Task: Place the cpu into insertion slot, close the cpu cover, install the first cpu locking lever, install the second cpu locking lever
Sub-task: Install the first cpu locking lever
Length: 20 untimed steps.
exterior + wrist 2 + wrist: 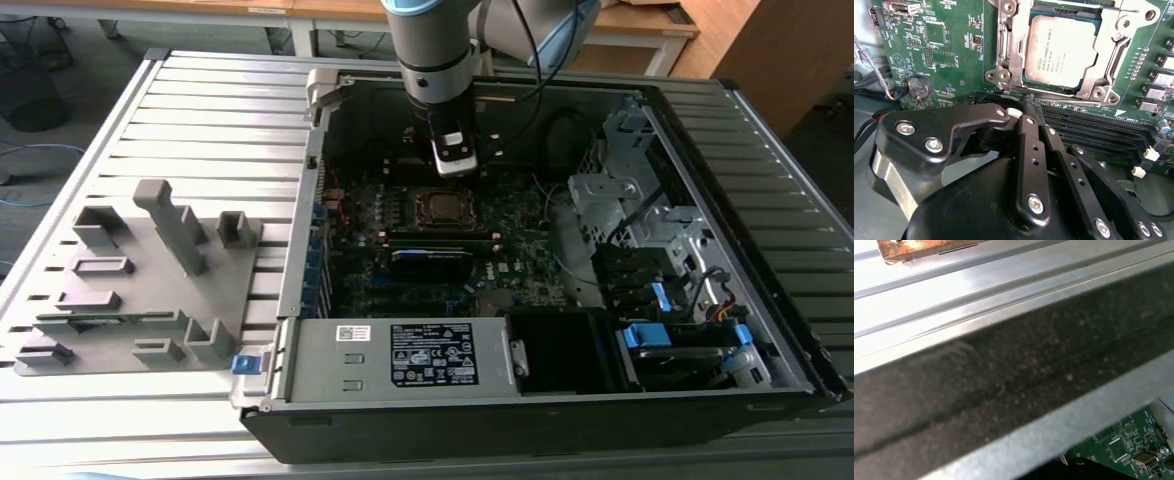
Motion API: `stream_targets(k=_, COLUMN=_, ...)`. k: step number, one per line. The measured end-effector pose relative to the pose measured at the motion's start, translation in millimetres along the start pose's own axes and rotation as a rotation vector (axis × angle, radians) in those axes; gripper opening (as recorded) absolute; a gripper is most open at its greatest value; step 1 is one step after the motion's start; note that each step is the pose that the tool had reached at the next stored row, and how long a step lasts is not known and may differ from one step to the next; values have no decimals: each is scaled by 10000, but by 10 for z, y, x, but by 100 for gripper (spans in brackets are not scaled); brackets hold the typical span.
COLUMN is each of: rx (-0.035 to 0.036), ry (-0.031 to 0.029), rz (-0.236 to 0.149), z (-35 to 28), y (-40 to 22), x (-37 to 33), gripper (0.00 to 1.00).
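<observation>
The cpu [1061,50], a silvery-grey square chip, lies flat in the insertion slot [441,205] on the green board. The cpu cover [1009,50], a silvery frame plate, lies down around the chip, whose face shows through its window. My gripper [454,170] hangs inside the open computer case, just behind the slot in the exterior view and a little above the board. In the second wrist view its black fingers [1030,112] are pressed together with nothing between them, their tips beside the cover's edge. Whether a locking lever is latched I cannot tell.
Long black memory slots [1094,132] run beside the socket. A coin battery [919,87] sits on the board. A memory stick [430,255], power supply [400,355] and drive cages [641,220] fill the case. A grey fixture [134,290] stands on the slatted table at the exterior view's left.
</observation>
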State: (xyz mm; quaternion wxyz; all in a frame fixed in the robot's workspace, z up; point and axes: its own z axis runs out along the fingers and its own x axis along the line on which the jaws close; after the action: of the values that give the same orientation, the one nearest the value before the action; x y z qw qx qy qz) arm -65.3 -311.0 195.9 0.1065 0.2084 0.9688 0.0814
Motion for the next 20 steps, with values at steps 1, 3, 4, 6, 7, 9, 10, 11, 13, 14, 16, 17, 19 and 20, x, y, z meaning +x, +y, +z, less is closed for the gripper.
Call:
stream_targets(k=1, rx=0, ry=0, rz=-1, z=0, y=0, x=0, gripper=11)
stream_targets(k=3, rx=-1, ry=0, rz=-2, z=0, y=-3, x=-2, gripper=11)
stream_targets(k=4, rx=-1, ry=0, rz=-2, z=-1, y=-5, x=-3, gripper=11)
stream_targets(k=6, rx=0, ry=1, rz=-1, z=-1, y=-11, x=-5, gripper=11)
stream_targets(k=7, rx=0, ry=0, rz=-1, z=-2, y=-15, x=-7, gripper=11)
stream_targets(k=9, rx=0, ry=0, rz=0, z=-3, y=-22, x=-10, gripper=11)
stream_targets(k=10, rx=0, ry=0, rz=-1, z=-3, y=-24, x=-11, gripper=11)
stream_targets(k=11, rx=0, ry=0, rz=-1, z=-3, y=-27, x=-13, gripper=11)
stream_targets(k=13, rx=0, ry=0, rz=-1, z=-4, y=-32, x=-15, gripper=11)
stream_targets(k=14, rx=-1, ry=0, rz=0, z=-4, y=-35, x=-16, gripper=11)
stream_targets(k=16, rx=1, ry=0, rz=-1, z=-5, y=-39, x=-18, gripper=11)
stream_targets(k=17, rx=1, ry=-1, rz=-1, z=-5, y=-41, x=-19, gripper=11)
stream_targets(k=19, rx=5, ry=-4, rz=-1, z=-6, y=-44, x=-20, gripper=11)
stream_targets(k=20, rx=9, ry=-9, rz=-3, z=-6, y=-44, x=-21, gripper=11)
